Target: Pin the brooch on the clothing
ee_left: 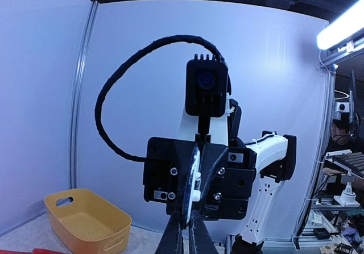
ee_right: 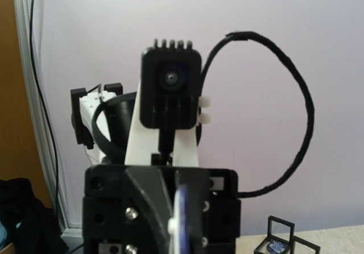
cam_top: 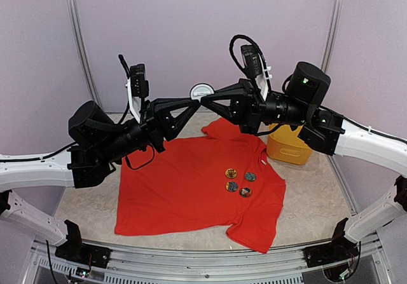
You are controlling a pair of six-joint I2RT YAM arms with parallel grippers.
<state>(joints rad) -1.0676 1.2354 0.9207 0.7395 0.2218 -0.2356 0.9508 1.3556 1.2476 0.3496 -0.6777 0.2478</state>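
The brooch (cam_top: 201, 92), a round disc with a white back, hangs in mid-air above the far edge of the clothing (cam_top: 184, 189), a red T-shirt spread flat on the table. My left gripper (cam_top: 196, 100) and right gripper (cam_top: 208, 100) meet tip to tip at it. In the left wrist view the brooch (ee_left: 195, 180) shows edge-on, and my left gripper (ee_left: 186, 219) is shut on its lower rim, with the right gripper's black fingers (ee_left: 219, 166) flanking it behind. The right wrist view shows the brooch (ee_right: 183, 223) edge-on against the left gripper's body.
Several other round brooches (cam_top: 239, 181) lie on the shirt's chest. A yellow basket (cam_top: 289, 145) stands at the back right, under the right arm; it looks empty (ee_left: 85, 220). Small black framed boxes (ee_right: 280, 237) sit on the table. Pale walls close the back and sides.
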